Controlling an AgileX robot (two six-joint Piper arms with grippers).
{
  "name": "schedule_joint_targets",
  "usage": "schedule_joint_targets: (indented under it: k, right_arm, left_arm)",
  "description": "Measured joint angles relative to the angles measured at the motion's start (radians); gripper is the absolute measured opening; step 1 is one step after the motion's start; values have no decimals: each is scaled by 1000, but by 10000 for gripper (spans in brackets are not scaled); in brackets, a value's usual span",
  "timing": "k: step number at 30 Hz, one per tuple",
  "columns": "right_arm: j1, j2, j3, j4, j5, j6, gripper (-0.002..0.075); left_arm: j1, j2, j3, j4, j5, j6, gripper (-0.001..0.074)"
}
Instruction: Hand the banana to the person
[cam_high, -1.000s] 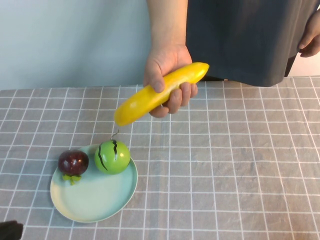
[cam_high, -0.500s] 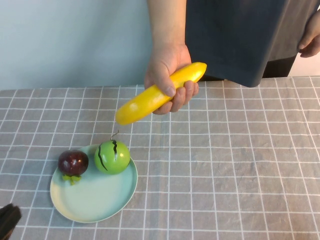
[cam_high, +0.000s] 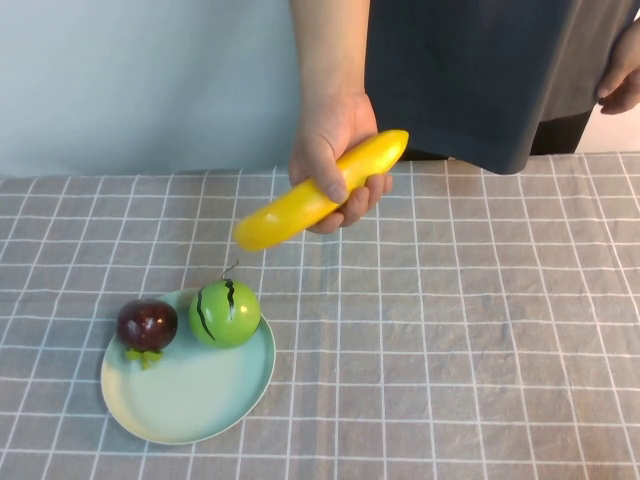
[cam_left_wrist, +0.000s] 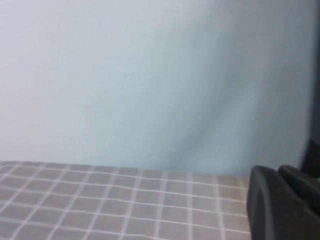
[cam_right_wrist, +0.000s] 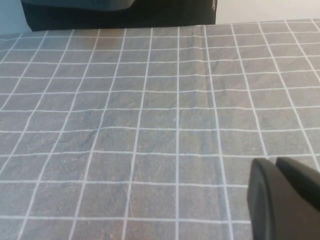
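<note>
The person (cam_high: 470, 70) stands behind the table in a dark grey-blue top. Their bare hand (cam_high: 325, 130) grips the yellow banana (cam_high: 285, 217) around its middle and holds it in the air above the table, tilted, lower end to the left. Neither gripper shows in the high view. My left gripper (cam_left_wrist: 277, 170) shows only as dark fingers held together at the edge of the left wrist view, facing the pale wall and touching nothing. My right gripper (cam_right_wrist: 276, 161) looks the same, shut and empty above the checked cloth.
A light blue plate (cam_high: 190, 400) sits front left with a round green striped fruit (cam_high: 225, 313) and a small dark purple fruit (cam_high: 147, 325) on it. A grey checked cloth (cam_high: 460, 330) covers the table. The person's dark clothing (cam_right_wrist: 120, 12) edges the right wrist view.
The person's hand still holds the banana at about the same height. The dark tip of my left arm at the bottom left corner has drawn out of the high view.
</note>
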Motion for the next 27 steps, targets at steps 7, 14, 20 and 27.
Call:
schedule_joint_targets:
  k: [7, 14, 20, 27]
  right_arm:
    - [0, 0, 0, 0, 0, 0, -7]
    - [0, 0, 0, 0, 0, 0, -7]
    - [0, 0, 0, 0, 0, 0, -7]
    - [0, 0, 0, 0, 0, 0, -7]
  left_arm:
    - [55, -2, 7, -19, 128, -7, -4]
    - [52, -2, 7, -19, 350, 8, -4]
    - [-24, -2, 5, -19, 359, 8, -4]
    - [-52, -2, 5, -15, 359, 12, -4]
